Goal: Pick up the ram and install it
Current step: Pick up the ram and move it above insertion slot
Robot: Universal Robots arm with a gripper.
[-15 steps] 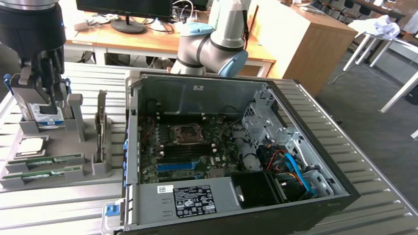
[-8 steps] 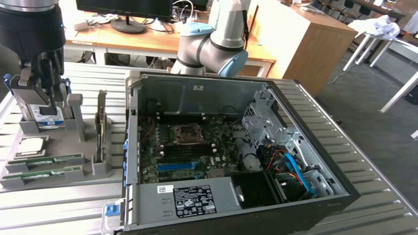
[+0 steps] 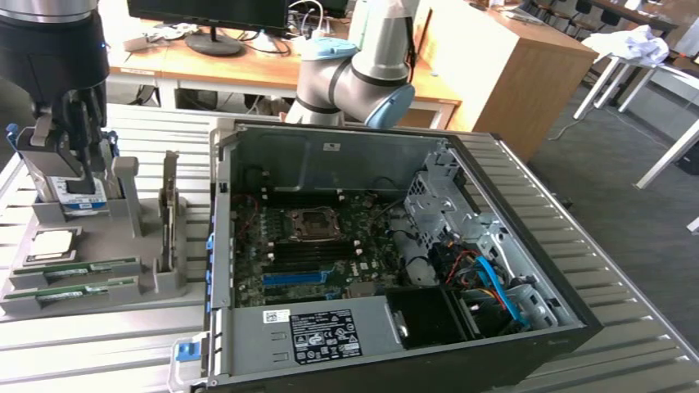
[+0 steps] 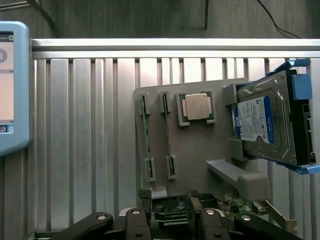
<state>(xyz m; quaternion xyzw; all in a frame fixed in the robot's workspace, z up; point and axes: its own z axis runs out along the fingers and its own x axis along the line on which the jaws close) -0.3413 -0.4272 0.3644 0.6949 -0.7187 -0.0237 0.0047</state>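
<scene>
Ribbed metal desk carries an open computer case and, on the exterior view's left, a grey parts holder. Both green sticks of the ram lie in the holder's slots, untouched. The end effector hangs spread and empty over the parts holder, so neither pickup nor installation has begun.

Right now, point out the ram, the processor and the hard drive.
ram (image 3: 82,268), exterior view, middle of the green stick.
processor (image 4: 196,107), wrist view, centre of its silver lid.
hard drive (image 4: 256,120), wrist view, blue label.
</scene>
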